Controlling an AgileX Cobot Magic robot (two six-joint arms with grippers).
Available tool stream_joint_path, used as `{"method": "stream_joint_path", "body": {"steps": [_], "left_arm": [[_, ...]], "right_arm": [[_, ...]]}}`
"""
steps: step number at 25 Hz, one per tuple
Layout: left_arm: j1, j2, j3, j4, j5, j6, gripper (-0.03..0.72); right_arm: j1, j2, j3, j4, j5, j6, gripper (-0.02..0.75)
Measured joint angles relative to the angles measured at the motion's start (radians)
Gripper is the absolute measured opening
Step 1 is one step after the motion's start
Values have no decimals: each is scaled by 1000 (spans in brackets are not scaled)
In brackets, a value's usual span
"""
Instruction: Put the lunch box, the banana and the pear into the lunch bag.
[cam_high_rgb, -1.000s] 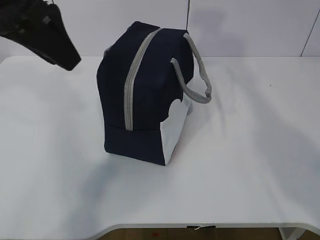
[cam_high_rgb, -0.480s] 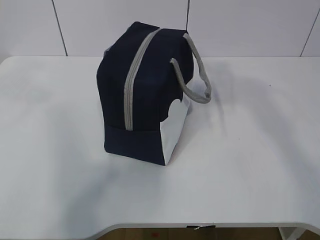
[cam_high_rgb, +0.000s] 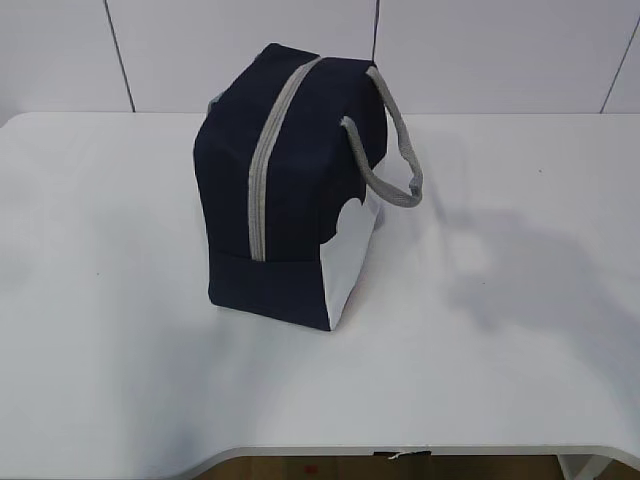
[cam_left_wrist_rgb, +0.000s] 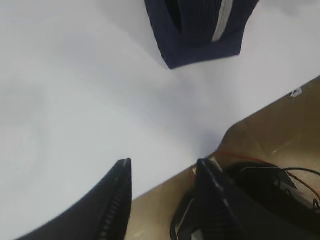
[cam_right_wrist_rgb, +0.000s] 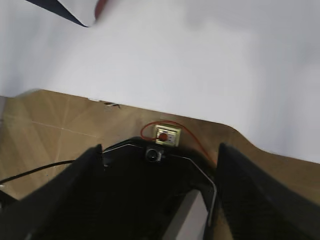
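A white table (cam_high_rgb: 520, 380) stands before pale wall panels (cam_high_rgb: 480, 50), brown floor (cam_right_wrist_rgb: 45, 140) below.

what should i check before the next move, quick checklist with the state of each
1. Lunch bag upright on the table: ok.
2. Zipper closed along its visible length: ok.
3. Lunch box, banana and pear inside: cannot tell, none is in view.
4. Left gripper open, holding nothing: ok.
5. Right gripper open, holding nothing: ok.
6. Both grippers clear of the bag: ok.
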Motion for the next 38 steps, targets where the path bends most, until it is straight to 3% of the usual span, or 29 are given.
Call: {"method": "stream_joint_path", "body": {"steps": [8,20,27,32,38], "left_arm": [[0,-259,303,1,0,-69,321],[0,-625,591,72,-55,-73,321],[0,-685,615,104,-92,-74,320],[0,-689,641,104,-141,-75,320],[0,-689,641,104,-145,-75,320]], "right_arm": [[0,-238,47,-194,2,64,556],[0,-519,55,-270,12,84,474],[0,-597,240,-286,12,86,471],[0,-632,400,-291,-72,86,471],[0,-636,466,-307,-104,86,470]]}}
